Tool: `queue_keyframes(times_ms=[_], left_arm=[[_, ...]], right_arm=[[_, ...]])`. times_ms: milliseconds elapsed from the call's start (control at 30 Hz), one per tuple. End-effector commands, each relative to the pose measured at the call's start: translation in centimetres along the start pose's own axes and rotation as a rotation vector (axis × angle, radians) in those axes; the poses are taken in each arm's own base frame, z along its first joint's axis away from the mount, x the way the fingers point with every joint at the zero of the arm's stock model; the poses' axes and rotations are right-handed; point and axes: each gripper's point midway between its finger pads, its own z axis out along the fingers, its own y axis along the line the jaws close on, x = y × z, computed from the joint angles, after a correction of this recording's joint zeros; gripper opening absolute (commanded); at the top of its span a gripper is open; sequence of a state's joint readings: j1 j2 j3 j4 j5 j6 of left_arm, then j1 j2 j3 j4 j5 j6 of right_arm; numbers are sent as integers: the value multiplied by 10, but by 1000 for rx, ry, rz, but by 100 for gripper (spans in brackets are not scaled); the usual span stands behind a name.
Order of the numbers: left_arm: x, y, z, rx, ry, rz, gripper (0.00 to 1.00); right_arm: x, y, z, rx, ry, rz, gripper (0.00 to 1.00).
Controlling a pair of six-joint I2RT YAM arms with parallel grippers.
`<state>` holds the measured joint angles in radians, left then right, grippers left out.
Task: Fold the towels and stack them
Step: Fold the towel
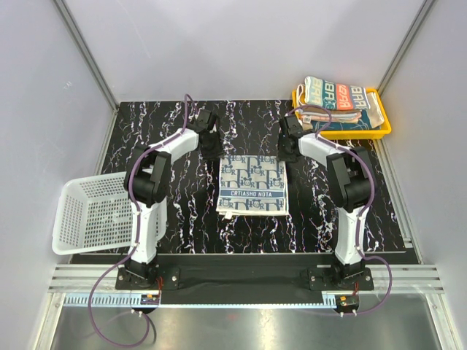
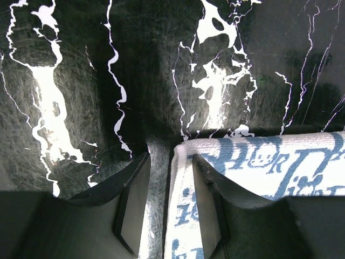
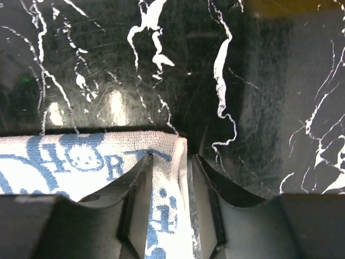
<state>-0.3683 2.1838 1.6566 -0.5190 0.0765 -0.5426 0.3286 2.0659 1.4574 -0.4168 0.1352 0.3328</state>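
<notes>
Toward the far edge, my left gripper gapes astride the patterned towel corner, right gripper hold unclear; stacked towels done, this one unfolded.

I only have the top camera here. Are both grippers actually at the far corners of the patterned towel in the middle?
Observer: Yes. The left gripper is open and straddles the patterned towel at its far-left corner. Some table shows in the gap beside the cloth edge.
Operator: And the right one?
Observer: The right gripper is open too. The far-right corner fills its gap, with one finger over the cloth and the other over the table.
</notes>
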Motion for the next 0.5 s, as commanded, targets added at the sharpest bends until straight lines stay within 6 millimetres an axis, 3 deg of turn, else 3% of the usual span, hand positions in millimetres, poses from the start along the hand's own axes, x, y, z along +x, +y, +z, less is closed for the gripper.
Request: queue_keyframes(times_ms=[0, 233, 467], left_arm=[[-5, -1, 4, 11, 1, 7, 43], [-1, -3, 7, 30, 15, 13, 43], [-5, -16, 3, 127, -2, 8, 48]], right_arm=[[-13, -12, 2, 49, -21, 1, 40], [-26, -2, 1, -14, -43, 5, 36], [-23, 6, 4, -78, -29, 17, 35]])
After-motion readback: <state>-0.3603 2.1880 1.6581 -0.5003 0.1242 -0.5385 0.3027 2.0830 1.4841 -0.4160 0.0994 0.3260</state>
